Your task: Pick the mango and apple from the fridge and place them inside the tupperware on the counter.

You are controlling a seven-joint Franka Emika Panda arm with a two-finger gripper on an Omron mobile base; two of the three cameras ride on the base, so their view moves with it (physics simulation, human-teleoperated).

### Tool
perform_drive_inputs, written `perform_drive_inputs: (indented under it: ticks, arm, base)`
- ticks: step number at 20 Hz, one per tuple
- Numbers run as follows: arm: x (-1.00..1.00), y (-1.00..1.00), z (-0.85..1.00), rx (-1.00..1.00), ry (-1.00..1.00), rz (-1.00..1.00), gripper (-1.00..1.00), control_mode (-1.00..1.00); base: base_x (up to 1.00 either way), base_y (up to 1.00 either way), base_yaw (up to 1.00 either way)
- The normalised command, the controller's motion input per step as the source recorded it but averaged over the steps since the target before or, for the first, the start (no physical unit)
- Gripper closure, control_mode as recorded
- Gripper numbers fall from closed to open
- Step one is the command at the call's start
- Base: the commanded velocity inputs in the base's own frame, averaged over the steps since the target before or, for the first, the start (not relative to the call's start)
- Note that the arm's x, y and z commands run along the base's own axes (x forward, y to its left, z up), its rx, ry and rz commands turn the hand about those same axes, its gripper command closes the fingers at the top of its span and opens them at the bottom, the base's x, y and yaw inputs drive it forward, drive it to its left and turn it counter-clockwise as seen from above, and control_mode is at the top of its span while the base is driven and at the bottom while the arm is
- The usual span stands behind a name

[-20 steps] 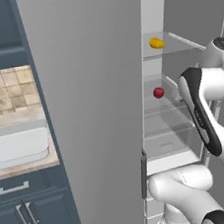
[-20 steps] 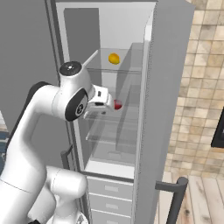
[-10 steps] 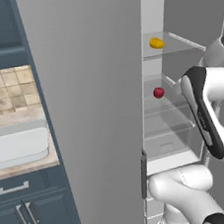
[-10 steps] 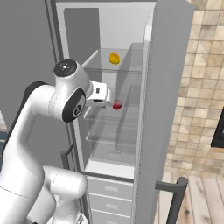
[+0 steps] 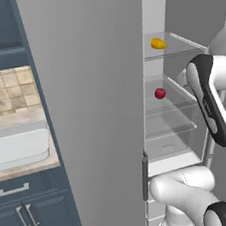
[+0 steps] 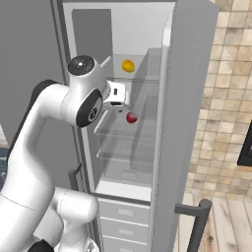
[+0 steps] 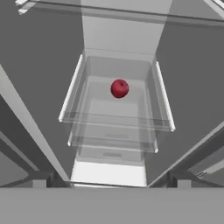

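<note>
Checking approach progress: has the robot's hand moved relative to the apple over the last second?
Yes. In the right base view the hand has risen, from level with the apple to above it.

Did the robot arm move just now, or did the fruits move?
The arm moved: its gripper rose from level with the apple to above it, nothing grabbed yet. The apple and mango stayed on their shelves.
</note>
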Motion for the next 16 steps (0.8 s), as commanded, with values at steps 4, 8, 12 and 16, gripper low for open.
perform_drive_inputs:
  ticks: [4, 8, 12, 16]
  arm:
    - [0.24, -0.02, 0.15, 0.01, 0.0, 0.08, -1.0, -1.0]
    - [0.25, 0.0, 0.07, 0.0, 0.0, 0.09, -1.0, -1.0]
    - [0.17, 0.0, 0.0, 0.0, 0.0, 0.12, -1.0, -1.0]
    - [0.28, 0.0, 0.0, 0.0, 0.0, 0.13, -1.0, -1.0]
  base:
    - [0.0, 0.0, 0.0]
    - [0.0, 0.0, 0.0]
    - [0.0, 0.0, 0.0]
    - [0.0, 0.0, 0.0]
